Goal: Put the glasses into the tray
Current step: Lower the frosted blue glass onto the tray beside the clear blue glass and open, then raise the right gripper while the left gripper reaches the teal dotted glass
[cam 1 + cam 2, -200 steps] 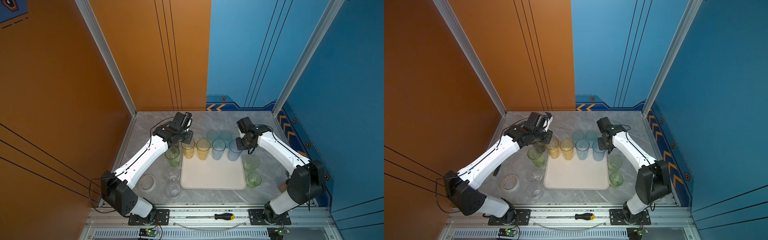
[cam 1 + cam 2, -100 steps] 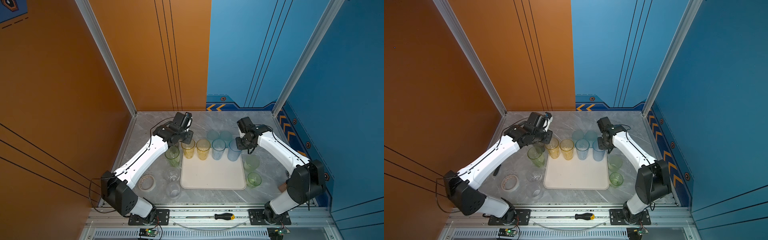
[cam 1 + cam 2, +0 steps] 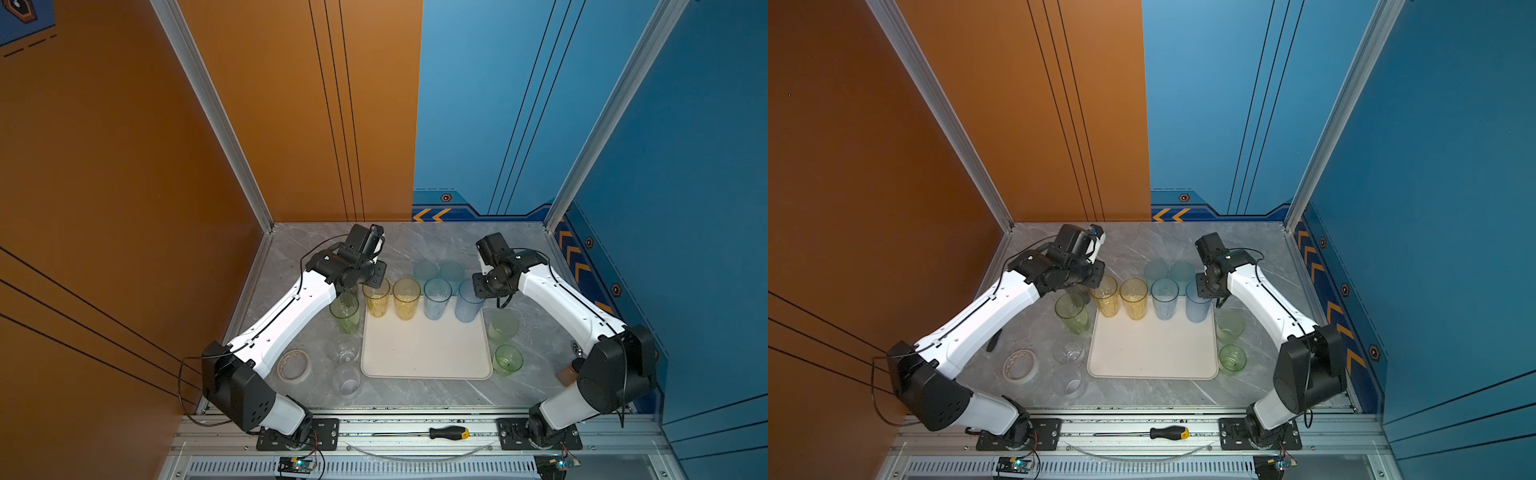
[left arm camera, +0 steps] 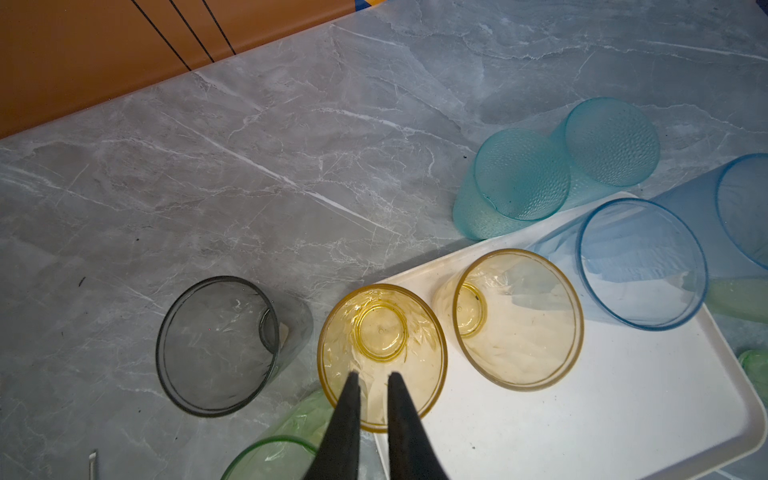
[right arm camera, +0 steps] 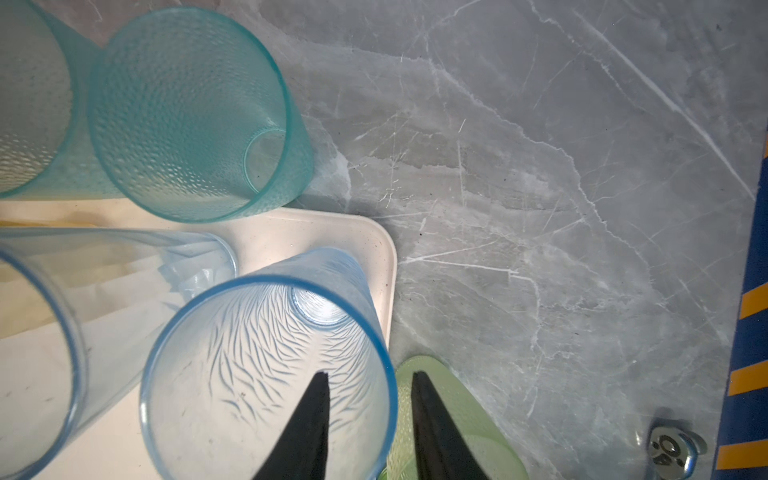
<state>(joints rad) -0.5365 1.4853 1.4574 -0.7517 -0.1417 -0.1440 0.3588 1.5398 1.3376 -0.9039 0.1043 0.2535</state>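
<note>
A: Where does everything stand?
B: Nearest, clear glasses [image 3: 345, 351] at the tray's [image 3: 424, 353] eight o'clock, green glasses [image 3: 507, 359] at four, all on the desk [image 3: 415, 395]. Four stand along the tray's far edge; two dimpled teal glasses [image 3: 426, 270] sit beyond at twelve.
A: And the tools?
B: The left tool [image 4: 374, 375] hovers above the yellow glass [image 4: 382, 332], empty, narrow, at eleven. The right tool [image 5: 370, 375] straddles the ribbed blue glass [image 5: 249, 353] wall, parted, at one.
A: Handling?
B: Light, thin, slick, likely plastic; grip the rim wall.

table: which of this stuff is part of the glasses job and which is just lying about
Job: tray; yellow glasses, blue glasses, teal glasses, green glasses, grey glass, clear glasses.
Lying about: tape roll, brown jar, screwdriver (front rail).
</note>
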